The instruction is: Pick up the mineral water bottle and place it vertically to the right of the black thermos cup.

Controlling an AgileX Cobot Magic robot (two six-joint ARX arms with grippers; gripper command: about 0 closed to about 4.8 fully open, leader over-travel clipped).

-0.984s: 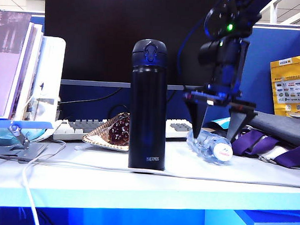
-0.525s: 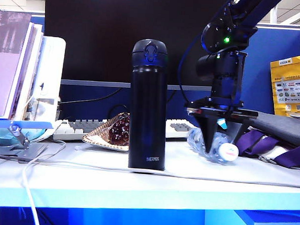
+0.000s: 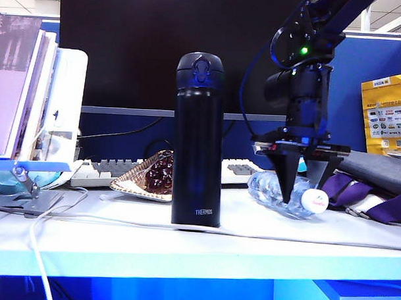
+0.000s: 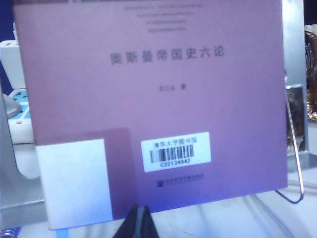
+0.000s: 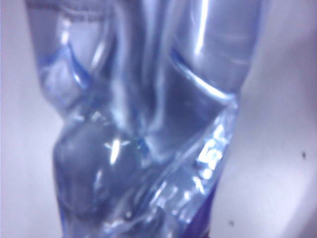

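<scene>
The mineral water bottle (image 3: 284, 192) lies on its side on the surface (image 3: 184, 245), right of the black thermos cup (image 3: 198, 140). The right end effector (image 3: 296, 186) is clamped across it from above; the left end effector (image 4: 140, 223), closed, is parked by a book (image 4: 148, 99).

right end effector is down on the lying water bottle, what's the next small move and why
Probably lift it straight up a little. The right end effector straddles the mineral water bottle, which lies on its side on the table, to the right of the black thermos cup in the exterior view. Its fingers look closed against the bottle, so raising it gives room to turn it upright.
</scene>
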